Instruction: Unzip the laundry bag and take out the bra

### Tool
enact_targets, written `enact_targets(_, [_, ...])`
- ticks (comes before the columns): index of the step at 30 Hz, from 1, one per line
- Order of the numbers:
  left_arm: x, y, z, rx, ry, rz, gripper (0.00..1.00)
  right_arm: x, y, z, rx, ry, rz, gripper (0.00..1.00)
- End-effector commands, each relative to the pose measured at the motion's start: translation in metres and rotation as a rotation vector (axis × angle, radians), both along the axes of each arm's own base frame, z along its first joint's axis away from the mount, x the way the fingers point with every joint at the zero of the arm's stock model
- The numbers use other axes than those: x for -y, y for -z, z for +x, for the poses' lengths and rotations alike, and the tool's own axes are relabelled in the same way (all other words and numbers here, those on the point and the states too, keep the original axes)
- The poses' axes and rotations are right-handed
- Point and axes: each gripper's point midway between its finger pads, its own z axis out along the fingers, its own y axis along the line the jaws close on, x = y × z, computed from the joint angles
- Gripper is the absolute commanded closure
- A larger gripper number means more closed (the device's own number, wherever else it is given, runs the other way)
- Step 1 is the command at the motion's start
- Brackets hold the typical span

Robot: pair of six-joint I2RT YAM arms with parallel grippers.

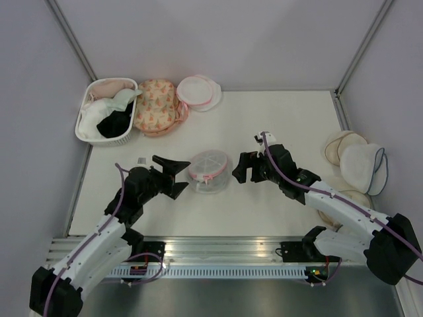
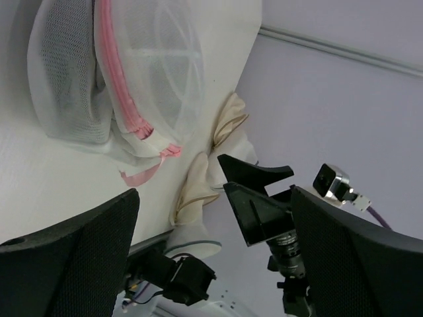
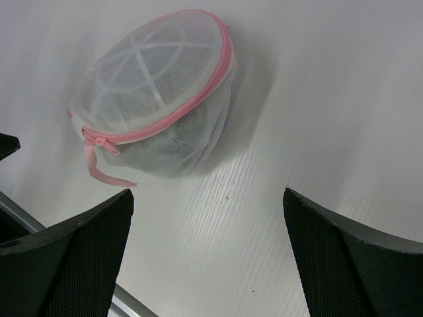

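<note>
Far back-left of the laundry bag [image 1: 209,172] sat a white basket [image 1: 88,129] of garments and a peach floral dome bag [image 1: 155,105]. Just left of the laundry bag, the left jaws stood spread wide, touching nothing! The bag lay mid-bench, pink zip [image 3: 227,59] closed along the side in view, something greyish dim behind the mesh. Just right, the right jaws gaped wide too, empty. Further right lay white domes [image 1: 362,168].
</note>
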Motion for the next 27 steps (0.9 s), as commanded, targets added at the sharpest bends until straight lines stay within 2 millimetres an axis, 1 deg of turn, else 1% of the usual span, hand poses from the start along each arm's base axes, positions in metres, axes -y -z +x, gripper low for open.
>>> enact_targets(1, [0.018,-0.012,0.019,-0.053,-0.013,-0.153,0.02,0.000,-0.010,0.004,0.033,0.022,0.030,0.02])
enact_targets(3, [0.029,-0.014,0.025,-0.068,0.023,-0.164,0.02,0.001,-0.008,0.003,0.027,0.022,0.025,0.02])
enact_targets(4, [0.036,-0.003,0.026,-0.109,0.050,-0.154,0.02,0.001,-0.009,0.003,0.031,0.022,0.026,0.02])
enact_targets(5, [0.039,0.000,0.028,-0.121,0.062,-0.151,0.02,0.004,-0.009,0.005,0.039,0.040,0.015,0.02])
enact_targets(6, [0.042,-0.004,0.031,-0.108,0.068,-0.158,0.03,0.006,-0.008,0.005,0.037,0.046,0.010,0.02])
enact_targets(7, [0.043,-0.003,0.032,-0.113,0.067,-0.157,0.03,0.007,-0.009,0.005,0.043,0.048,0.008,0.02])
enact_targets(8, [0.044,0.003,0.035,-0.131,0.065,-0.149,0.04,0.008,-0.008,0.004,0.043,0.049,0.003,0.02])
enact_targets(9, [0.046,-0.001,0.037,-0.124,0.072,-0.151,0.04,0.010,-0.007,0.005,0.044,0.055,-0.002,0.02])
enact_targets(11, [0.050,0.004,0.040,-0.141,0.082,-0.145,0.04,0.011,-0.008,0.005,0.047,0.060,-0.005,0.02])
enact_targets(13, [0.051,0.002,0.044,-0.135,0.081,-0.147,0.05,0.011,-0.007,0.006,0.049,0.059,-0.008,0.02])
enact_targets(14, [0.051,0.007,0.045,-0.148,0.076,-0.141,0.05,0.011,-0.007,0.005,0.047,0.058,-0.010,0.02])
enact_targets(17, [0.054,0.011,0.052,-0.153,0.070,-0.136,0.06,0.010,-0.005,0.006,0.042,0.059,-0.011,0.02])
enact_targets(18, [0.056,0.019,0.054,-0.167,0.077,-0.125,0.08,0.010,-0.005,0.007,0.044,0.060,-0.011,0.02])
enact_targets(21, [0.062,0.026,0.057,-0.179,0.108,-0.123,0.10,0.010,-0.004,0.007,0.041,0.058,-0.015,0.02])
enact_targets(22, [0.064,0.033,0.057,-0.193,0.111,-0.117,0.11,0.010,-0.006,0.007,0.043,0.058,-0.015,0.02])
enact_targets(23, [0.064,0.036,0.058,-0.193,0.112,-0.115,0.12,0.011,-0.005,0.006,0.042,0.061,-0.019,0.02])
enact_targets(26, [0.064,0.042,0.062,-0.178,0.104,-0.108,0.26,0.012,-0.006,0.005,0.046,0.061,-0.014,0.03])
enact_targets(27, [0.063,0.042,0.064,-0.172,0.099,-0.108,0.41,0.012,-0.007,0.005,0.047,0.060,-0.013,0.05])
